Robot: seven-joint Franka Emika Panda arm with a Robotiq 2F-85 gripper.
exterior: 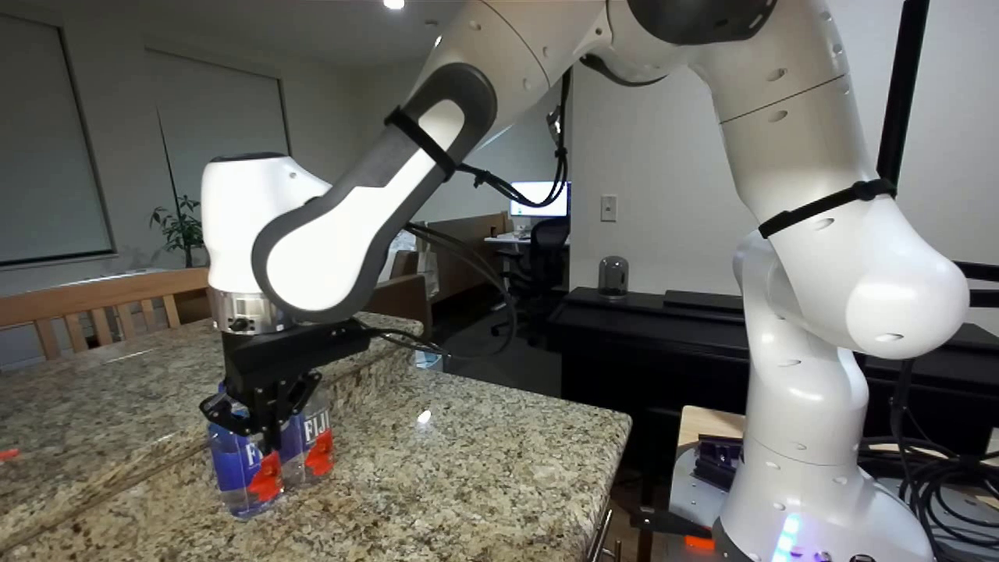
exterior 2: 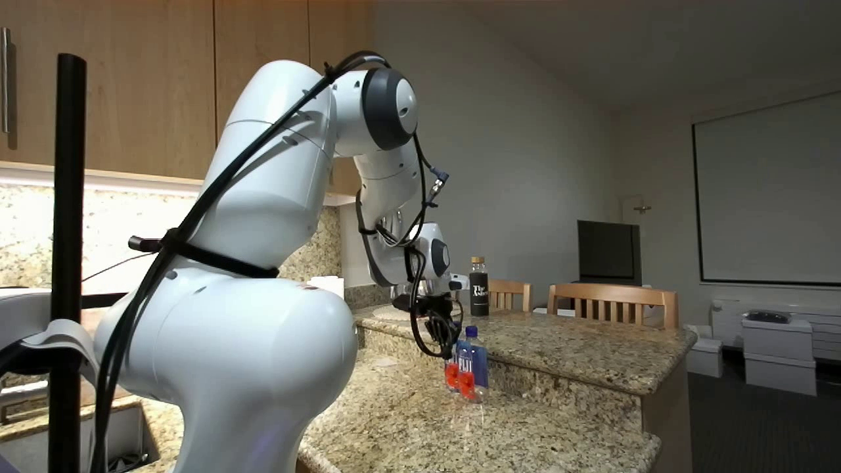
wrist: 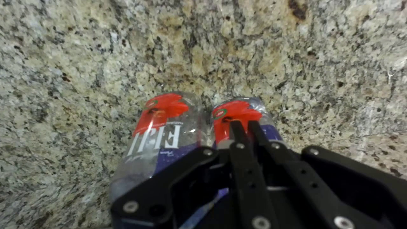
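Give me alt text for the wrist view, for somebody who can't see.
Two clear bottles with red markings stand side by side on a speckled granite counter; black fingers, close together, overlap the bottle at right. The other's FIJI lettering appears upside down.

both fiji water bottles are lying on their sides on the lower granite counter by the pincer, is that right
Not quite: the two Fiji water bottles are standing upright, not lying on their sides, as both exterior views show. They are indeed on the lower granite counter, by the pincer.
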